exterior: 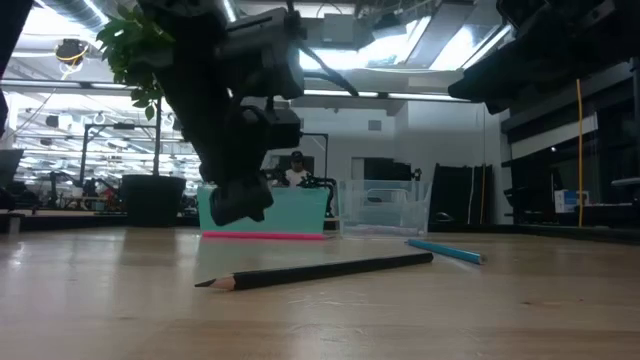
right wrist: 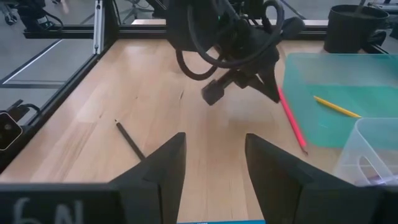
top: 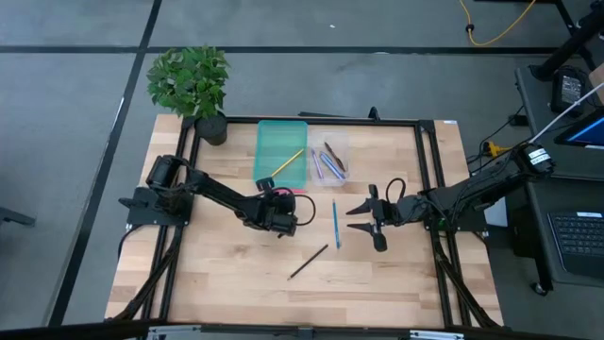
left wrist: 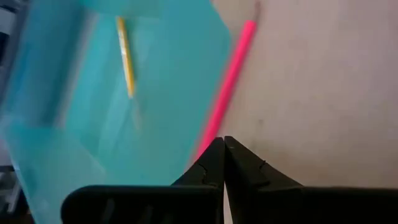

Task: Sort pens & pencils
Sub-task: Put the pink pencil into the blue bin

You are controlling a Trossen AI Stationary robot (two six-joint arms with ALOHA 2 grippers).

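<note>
A pink-red pen (left wrist: 231,71) lies on the table along the near wall of the teal tray (top: 274,142). My left gripper (left wrist: 222,152) is shut and slants down, its tips at the pen's left end (right wrist: 281,98). One yellow pencil (top: 288,162) lies in the teal tray. The clear tray (top: 342,144) beside it holds several pens. A blue pen (top: 335,224) and a black pencil (top: 309,262) lie loose on the wood. Just right of the blue pen, my right gripper (top: 361,219) waits open above the table with nothing between its fingers. My left gripper has its shut fingertips (left wrist: 211,163) at the left end of the pink-red pen, slanting down from the table's near left. I cannot tell whether they touch the pen. The pen lies flat on the table.
A potted plant (top: 193,90) stands at the far left corner. A black frame rail (top: 429,170) runs around the wooden top. Bare wood stretches across the near half of the table (top: 245,293).
</note>
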